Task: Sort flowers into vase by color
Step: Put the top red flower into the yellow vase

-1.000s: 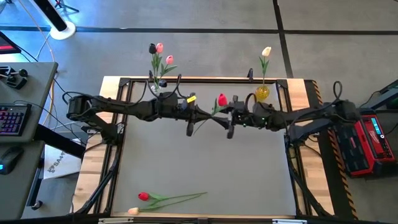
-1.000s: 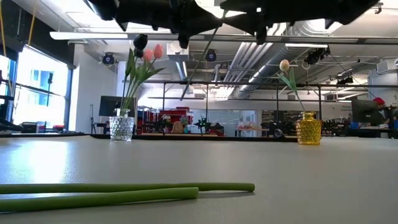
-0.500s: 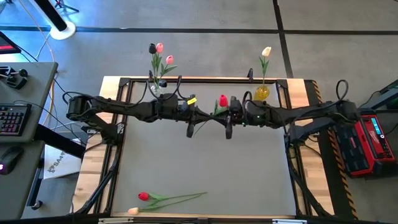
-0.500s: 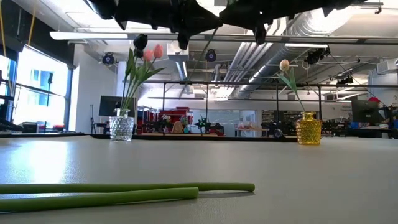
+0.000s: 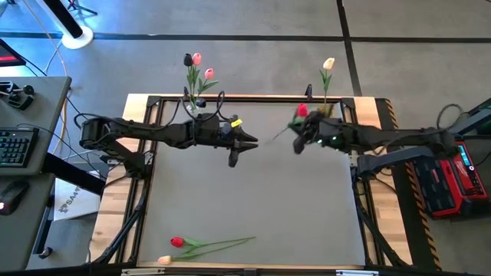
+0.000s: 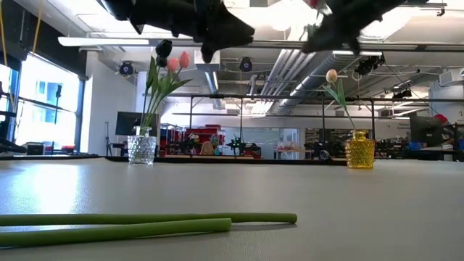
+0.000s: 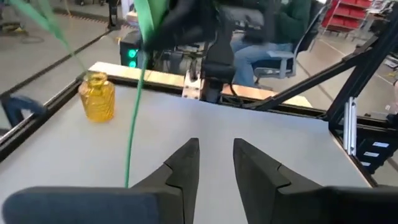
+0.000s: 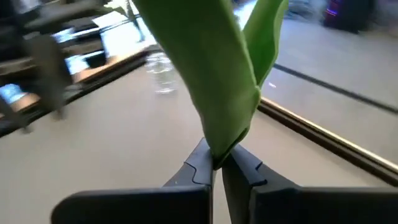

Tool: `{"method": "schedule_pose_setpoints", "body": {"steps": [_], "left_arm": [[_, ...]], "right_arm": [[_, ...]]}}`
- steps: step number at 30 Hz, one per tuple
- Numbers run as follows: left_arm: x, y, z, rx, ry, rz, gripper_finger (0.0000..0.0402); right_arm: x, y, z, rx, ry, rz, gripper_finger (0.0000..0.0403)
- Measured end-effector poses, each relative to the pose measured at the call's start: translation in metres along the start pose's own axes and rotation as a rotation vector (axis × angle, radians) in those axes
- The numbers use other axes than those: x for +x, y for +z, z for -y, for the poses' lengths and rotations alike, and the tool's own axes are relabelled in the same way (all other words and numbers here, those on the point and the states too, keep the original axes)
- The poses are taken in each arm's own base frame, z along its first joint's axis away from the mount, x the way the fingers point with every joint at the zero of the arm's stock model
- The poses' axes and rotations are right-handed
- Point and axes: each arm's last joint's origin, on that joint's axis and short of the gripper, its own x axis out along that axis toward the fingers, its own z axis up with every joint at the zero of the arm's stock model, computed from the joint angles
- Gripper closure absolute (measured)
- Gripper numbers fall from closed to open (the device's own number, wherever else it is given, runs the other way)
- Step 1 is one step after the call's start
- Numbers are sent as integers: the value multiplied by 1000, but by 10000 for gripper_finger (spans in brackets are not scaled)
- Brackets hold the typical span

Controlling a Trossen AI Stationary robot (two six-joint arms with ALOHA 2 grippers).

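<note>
Right hand [image 8: 217, 163] clenched on the red tulip [image 5: 301, 111] – apparently by its leaves – left hand [image 7: 216, 163] released.

Both arms reach in level over the far half of the table, pointing at each other. The left gripper [image 5: 252, 139] hangs near the middle, fingers [image 7: 186, 163] parted with a narrow gap, nothing between them. The right gripper [image 5: 298, 142] sits well apart from it, toward the far right corner, fingers [image 8: 202, 163] pinched tight on a red tulip [image 5: 301, 112] at its leaves.
</note>
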Motion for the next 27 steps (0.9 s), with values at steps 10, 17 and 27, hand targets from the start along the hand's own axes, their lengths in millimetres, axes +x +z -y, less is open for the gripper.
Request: {"method": "schedule_pose_setpoints", "body": {"steps": [10,17,27], "left_arm": [[-12,7,-13,-56,47,-4,307],[-15,8,-16,-142,46,-11,307],[-15,4,-15,-187,48,-54,307]], "right_arm": [[-38,5,53,201,-194,-14,402],[-59,27,70,142,-295,-4,402],[-83,49,98,36,-640,-35,403]]}}
